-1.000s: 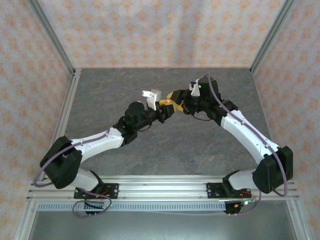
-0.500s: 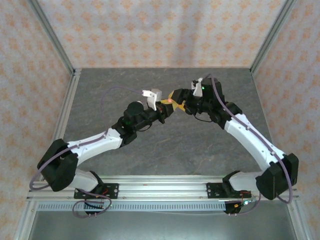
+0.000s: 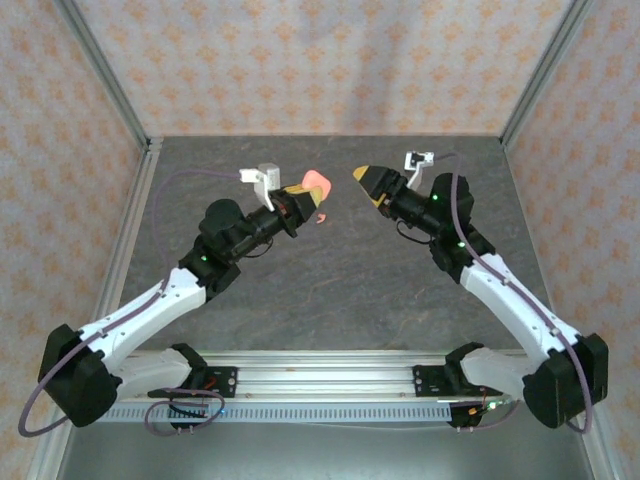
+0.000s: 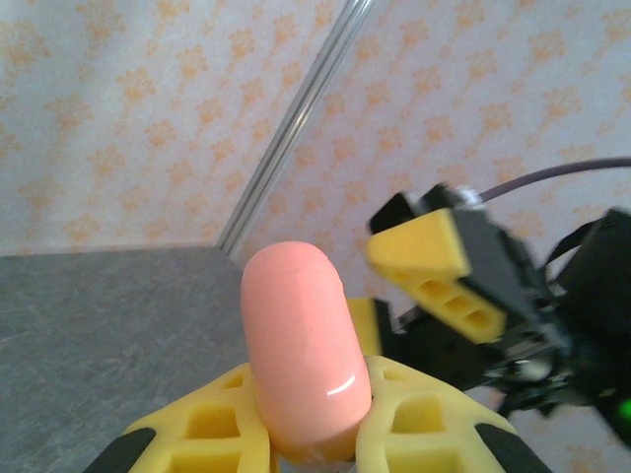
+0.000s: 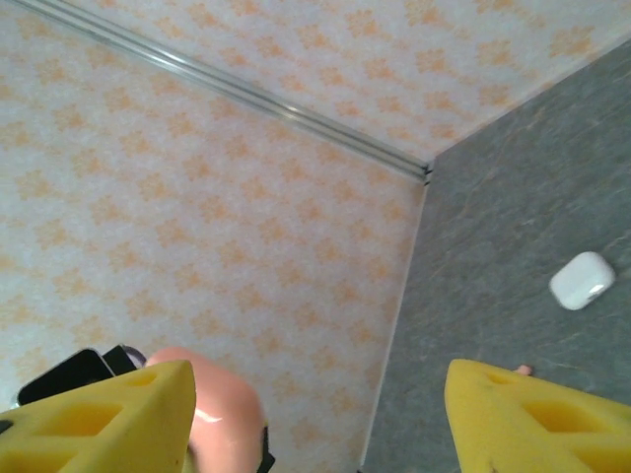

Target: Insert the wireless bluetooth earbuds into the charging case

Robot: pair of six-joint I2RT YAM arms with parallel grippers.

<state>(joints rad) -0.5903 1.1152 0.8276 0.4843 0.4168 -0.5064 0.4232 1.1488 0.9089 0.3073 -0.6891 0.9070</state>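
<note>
Pink case [image 4: 296, 345]: clamped upright in left gripper [image 3: 303, 197], upper centre, lid apparently shut. Right gripper [image 3: 374, 186]: jaws apart, empty. Pink speck [image 3: 322, 218] on table [image 3: 300, 280] just below, possibly an earbud. White case [image 5: 582, 280]: on table. Insertion outstanding.

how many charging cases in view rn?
2. A pink case is clamped in the left gripper. A white case lies on the table, in the right wrist view. Others may be hidden behind the arms.
</note>
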